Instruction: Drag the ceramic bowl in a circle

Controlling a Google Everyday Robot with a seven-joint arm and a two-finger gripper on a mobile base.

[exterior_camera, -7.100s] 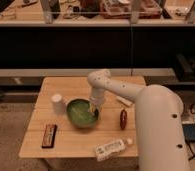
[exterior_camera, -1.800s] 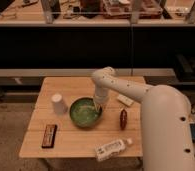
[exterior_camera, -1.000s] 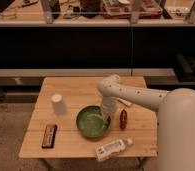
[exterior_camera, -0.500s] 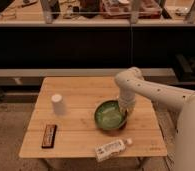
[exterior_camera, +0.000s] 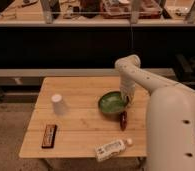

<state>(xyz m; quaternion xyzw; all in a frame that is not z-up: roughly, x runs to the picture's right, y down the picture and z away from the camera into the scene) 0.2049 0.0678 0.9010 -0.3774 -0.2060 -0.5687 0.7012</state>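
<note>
Down at the right rim of the green bowl (exterior_camera: 111, 103), right of the desk's (exterior_camera: 81, 85) middle, the hand (exterior_camera: 125, 98) was closed on it, though we barely made it out. A red thing (exterior_camera: 123, 120) lay just beside the bowl; a white cup (exterior_camera: 57, 104), dark bar (exterior_camera: 49, 135) and bottle (exterior_camera: 111, 149) lay apart.

Light: dim, warm, yellow-tinted throughout. It falls from overhead. The table (exterior_camera: 81, 120) top is evenly lit. The bench (exterior_camera: 21, 20) at the rear is brighter. The recess (exterior_camera: 66, 50) between them is near black. Shadows are soft and short: a faint one sits at the base of the cup (exterior_camera: 57, 104), a darker one under the bowl (exterior_camera: 111, 103). The bowl's inside shows a pale sheen. The gripper (exterior_camera: 125, 97), closed on the bowl's right rim, is shaded by the white arm (exterior_camera: 141, 77), which carries the strongest highlights.
</note>
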